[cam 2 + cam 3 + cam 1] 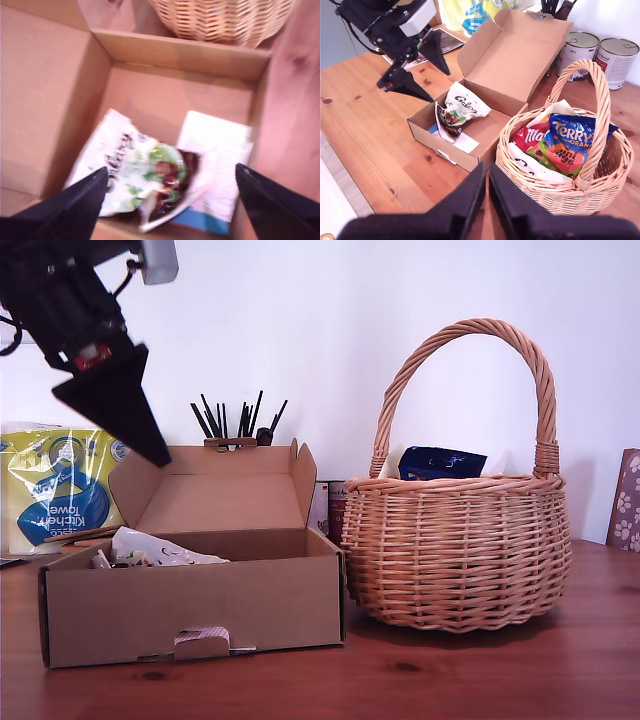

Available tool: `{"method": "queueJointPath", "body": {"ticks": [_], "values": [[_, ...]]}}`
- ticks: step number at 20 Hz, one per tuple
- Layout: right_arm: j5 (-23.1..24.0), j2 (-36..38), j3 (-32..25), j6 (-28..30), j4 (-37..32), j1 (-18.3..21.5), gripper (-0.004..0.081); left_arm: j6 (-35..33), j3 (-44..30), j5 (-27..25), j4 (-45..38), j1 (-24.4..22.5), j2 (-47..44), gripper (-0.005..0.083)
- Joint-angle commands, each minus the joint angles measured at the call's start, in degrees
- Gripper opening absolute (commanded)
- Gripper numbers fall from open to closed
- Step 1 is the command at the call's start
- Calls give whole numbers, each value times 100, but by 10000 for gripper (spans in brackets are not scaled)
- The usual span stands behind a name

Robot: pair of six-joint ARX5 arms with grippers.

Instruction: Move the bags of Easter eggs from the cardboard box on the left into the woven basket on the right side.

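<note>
**One bag left in the box, tool poised above it**

The first tool (170, 195) hangs over the open cardboard box (190, 615), its jaws spread wide with nothing between them. Below it a white bag (127, 162) with black script lies crumpled on the box floor, beside a white paper slip (217, 160). The second tool (487, 197) hovers above the tabletop (365, 125) between box and woven basket (455, 550), jaws pressed together and empty. Inside the basket rest a dark blue bag (572, 137), a red bag (530, 136) and a pale bag (540, 170).
</note>
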State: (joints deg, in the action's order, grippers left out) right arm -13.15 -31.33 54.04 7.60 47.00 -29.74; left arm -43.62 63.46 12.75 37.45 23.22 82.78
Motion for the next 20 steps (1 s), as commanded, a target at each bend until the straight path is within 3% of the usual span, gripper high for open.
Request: {"method": "queueJointPath", "body": {"ticks": [1, 8, 14, 20], "values": [[-42, 50, -70, 17, 35, -15, -12, -402, -116, -153, -28, -7, 262, 783], [-46, 50, -70, 127, 216, -15, -12, -1609, -116, -704, -216, -13, 1187, 783], [-46, 50, -70, 131, 214, -15, -12, -2059, -116, -1178, -483, -42, 1755, 783], [-46, 50, -70, 142, 216, -15, -12, -2133, -116, -1178, -621, -50, 2122, 783]]}}
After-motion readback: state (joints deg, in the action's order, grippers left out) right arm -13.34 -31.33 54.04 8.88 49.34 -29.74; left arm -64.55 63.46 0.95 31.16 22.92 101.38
